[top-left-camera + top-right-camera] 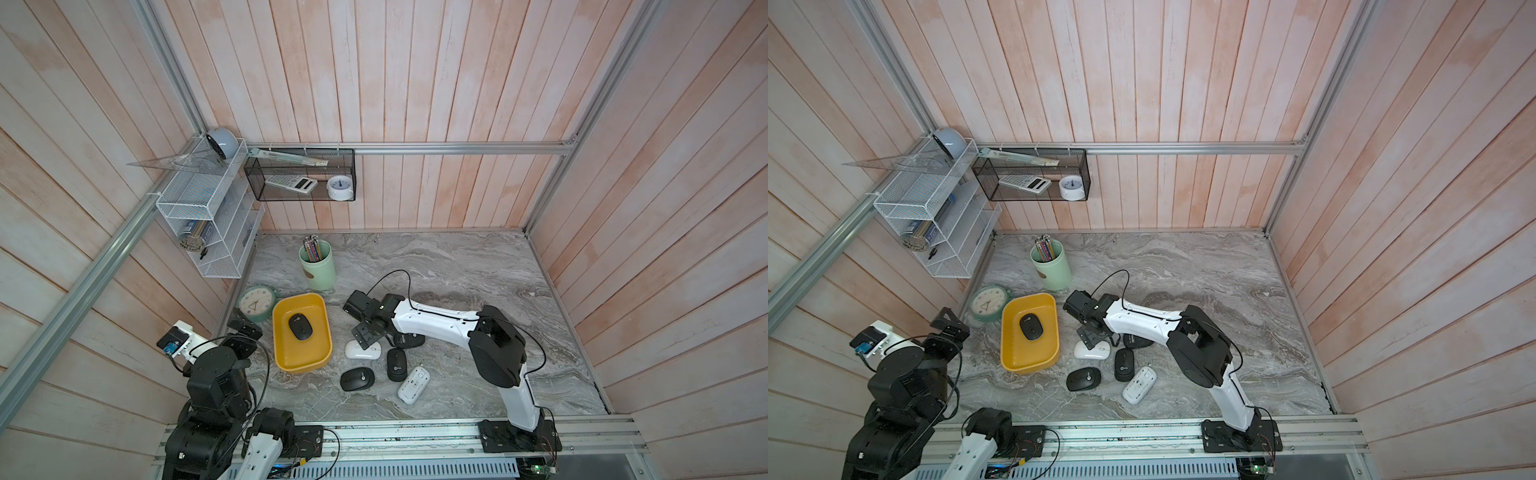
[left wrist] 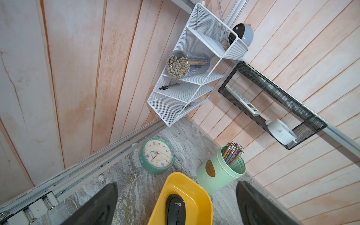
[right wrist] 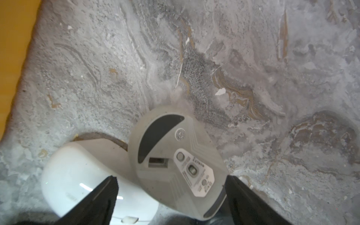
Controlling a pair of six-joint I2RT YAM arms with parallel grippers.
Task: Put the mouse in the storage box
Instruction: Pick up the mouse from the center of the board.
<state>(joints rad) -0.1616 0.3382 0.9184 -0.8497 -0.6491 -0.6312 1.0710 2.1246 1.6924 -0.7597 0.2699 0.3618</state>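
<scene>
Sitting at the left of the marble desk (image 1: 457, 270): one storage box (image 1: 297, 359), mustard-yellow and shallow.

- Black mouse (image 1: 300, 326): is lying flat on the box floor, top side up, clear of the walls. Both top views and the left wrist view are showing it there.
- Left claw (image 2: 176, 184): is hanging released, fingers spread wide and carrying nothing. It is hovering just beside the box's left wall, near the green clock (image 1: 257, 302).
- Right claw (image 3: 171, 176): is reaching down into the cluster of mice just right of the box, fingers standing wide apart.
- Grey mouse (image 3: 175, 152): is sitting between those fingers, underside up and tilted, leaning against the white mouse (image 3: 78, 175). One finger is meeting its edge while the other is standing clear over the white mouse, so it is not clamped.
- Loose on the desk, nearer the rail: a round black mouse (image 1: 357, 379), a long black mouse (image 1: 395, 363), and an upturned white mouse (image 1: 413, 384).
- Standing behind the box: a green pencil cup (image 1: 318, 266).
</scene>
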